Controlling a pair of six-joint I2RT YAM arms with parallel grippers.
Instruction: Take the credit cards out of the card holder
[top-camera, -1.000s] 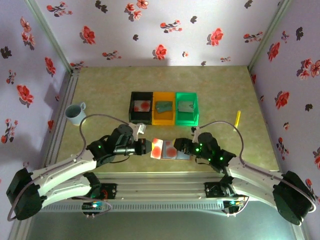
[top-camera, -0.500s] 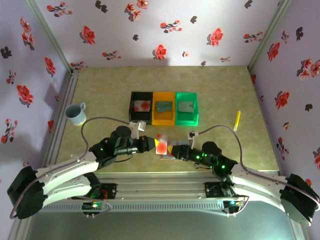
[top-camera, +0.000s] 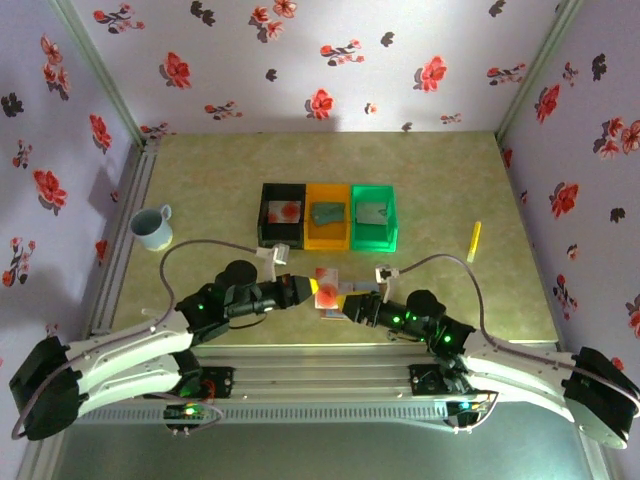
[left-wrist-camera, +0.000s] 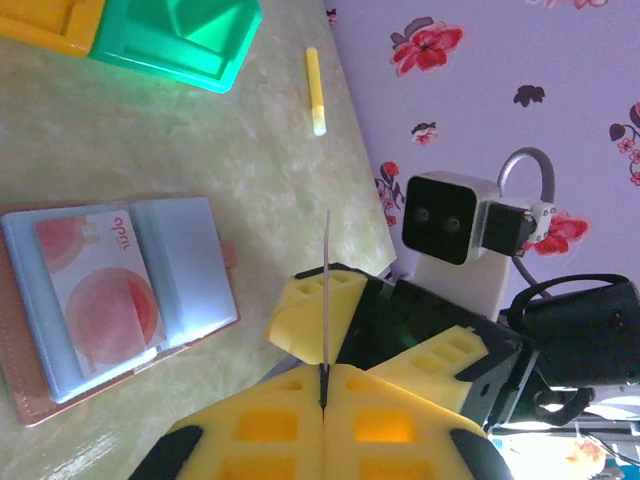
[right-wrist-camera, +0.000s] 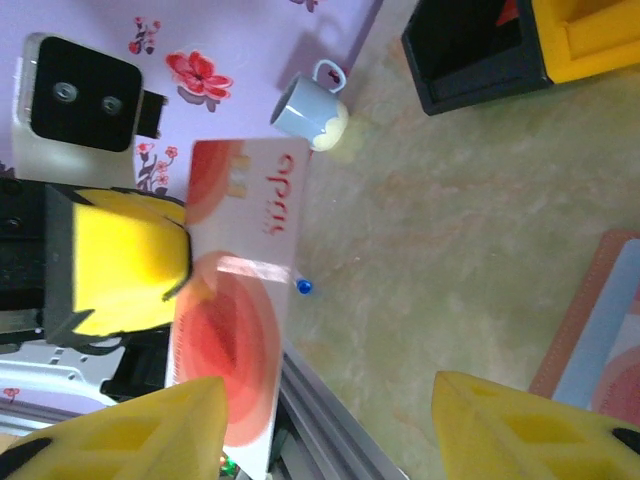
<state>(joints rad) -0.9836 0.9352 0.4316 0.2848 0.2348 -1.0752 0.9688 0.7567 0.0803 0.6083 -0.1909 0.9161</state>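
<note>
Here the left gripper (top-camera: 300, 290) pinches one of the credit cards (top-camera: 323, 288) by an edge, its jaws pressed flat on both faces. It holds the card upright in the air between the two arms, judged to be so that the card is clear of its pocket and free to carry off. The right gripper (top-camera: 352, 305) is up in the air close to the lifted card with its jaws spread, probably ready to take the card. The holder lies open and flat on the table, blue-grey inside up with a pinkish-tan margin showing, and a second card (left-wrist-camera: 100, 290) is tucked in one pocket. The lifted card is pale with red-orange discs and red lettering. Seen edge-on from the left wrist it is a mere line, so it is thin and likely to flex. A similar card (top-camera: 283, 212) lies in the black bin (top-camera: 266, 225).
</note>
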